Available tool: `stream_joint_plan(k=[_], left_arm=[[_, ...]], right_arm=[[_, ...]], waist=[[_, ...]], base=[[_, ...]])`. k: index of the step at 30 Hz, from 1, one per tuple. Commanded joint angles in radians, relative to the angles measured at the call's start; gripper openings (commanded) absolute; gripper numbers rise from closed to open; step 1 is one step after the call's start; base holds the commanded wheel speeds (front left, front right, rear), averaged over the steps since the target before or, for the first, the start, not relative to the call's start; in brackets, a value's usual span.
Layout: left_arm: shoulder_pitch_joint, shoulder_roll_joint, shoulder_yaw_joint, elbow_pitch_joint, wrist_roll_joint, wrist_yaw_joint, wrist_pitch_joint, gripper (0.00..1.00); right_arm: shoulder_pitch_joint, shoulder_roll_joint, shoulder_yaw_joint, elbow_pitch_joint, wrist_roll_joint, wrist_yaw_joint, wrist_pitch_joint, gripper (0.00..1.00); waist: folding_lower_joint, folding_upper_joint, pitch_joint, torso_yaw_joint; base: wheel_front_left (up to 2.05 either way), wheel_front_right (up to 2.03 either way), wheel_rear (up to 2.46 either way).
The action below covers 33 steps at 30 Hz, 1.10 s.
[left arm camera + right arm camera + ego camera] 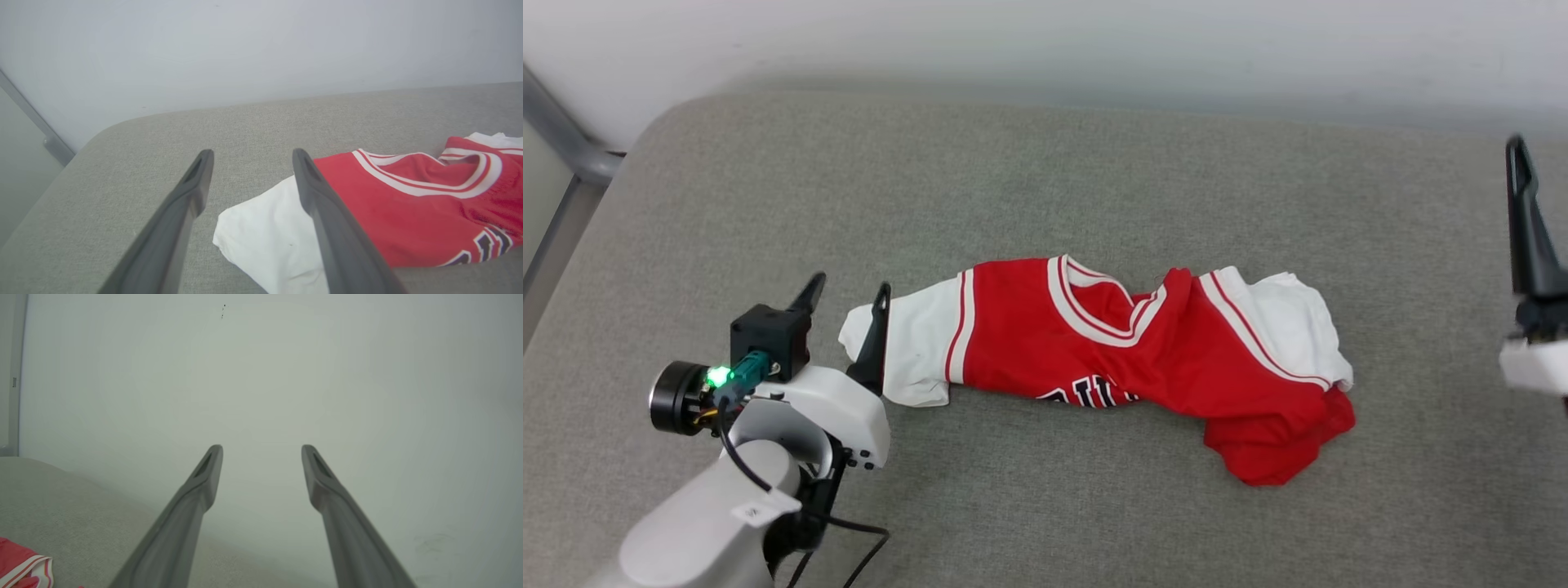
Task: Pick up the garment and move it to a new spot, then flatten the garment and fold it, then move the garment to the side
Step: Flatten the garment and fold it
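The garment (1029, 335) lies bunched on the cushion (1094, 180), its sleeve (923, 343) end below the left gripper's (850, 283) open jaws, ungripped. The right gripper (262, 448), also open, hangs well apart. Flattening likely needs both grippers pinching opposite edges and drawing outward.

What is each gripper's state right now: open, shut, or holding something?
Left gripper: open, holding nothing, above the white sleeve of the crumpled red jersey T-shirt.
Right gripper: open, holding nothing.
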Motion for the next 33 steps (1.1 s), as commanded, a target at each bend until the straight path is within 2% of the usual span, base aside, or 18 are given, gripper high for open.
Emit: stream_joint_plan(k=[1,4,8,13,17,20,23,26,33], left_arm=[[0.037,-0.011,0.033,-0.027,0.036,0.014,-0.006,1.00],[0.107,-0.040,0.131,-0.096,0.127,0.041,-0.005,1.00],[0.191,-0.099,0.250,-0.153,0.235,0.047,-0.005,1.00],[0.263,-0.185,0.373,-0.205,0.365,0.027,-0.005,1.00],[0.297,-0.252,0.453,-0.226,0.445,-0.011,-0.005,1.00],[0.316,-0.296,0.498,-0.233,0.492,-0.046,-0.005,1.00],[0.323,-0.339,0.535,-0.229,0.528,-0.083,-0.005,1.00],[0.321,-0.378,0.565,-0.222,0.563,-0.120,-0.005,1.00],[0.294,-0.465,0.630,-0.201,0.627,-0.200,-0.005,1.00]], right_arm=[[-0.046,-0.034,0.025,0.011,0.011,-0.001,-0.002,1.00],[-0.122,-0.110,0.119,0.069,0.062,-0.001,0.025,1.00],[-0.239,-0.217,0.285,0.115,0.138,-0.001,0.177,1.00],[-0.353,-0.340,0.496,0.120,0.296,-0.001,0.457,1.00],[-0.417,-0.439,0.652,0.096,0.469,-0.001,0.708,1.00],[-0.458,-0.489,0.716,0.101,0.581,-0.001,0.892,1.00],[-0.492,-0.503,0.753,0.117,0.649,-0.001,1.025,1.00],[-0.515,-0.486,0.769,0.148,0.691,-0.001,1.103,1.00],[-0.565,-0.441,0.808,0.229,0.682,-0.001,1.156,1.00]], waist=[[0.0001,0.0000,0.014,0.010],[0.0001,0.0000,0.031,0.020],[0.0001,0.0000,0.057,0.035],[0.0001,0.0000,0.089,0.056],[0.0001,0.0000,0.116,0.073],[0.0001,0.0000,0.135,0.084],[0.0001,0.0000,0.156,0.094],[0.0001,0.0000,0.181,0.108],[0.0001,0.0000,0.249,0.148]], base=[[0.00,0.00,0.00],[0.00,0.00,0.00],[0.00,0.00,0.00],[0.00,0.00,0.00],[0.00,0.00,0.00],[0.00,0.00,0.00],[0.00,0.00,0.00],[0.00,0.00,0.00],[0.00,0.00,0.00]])
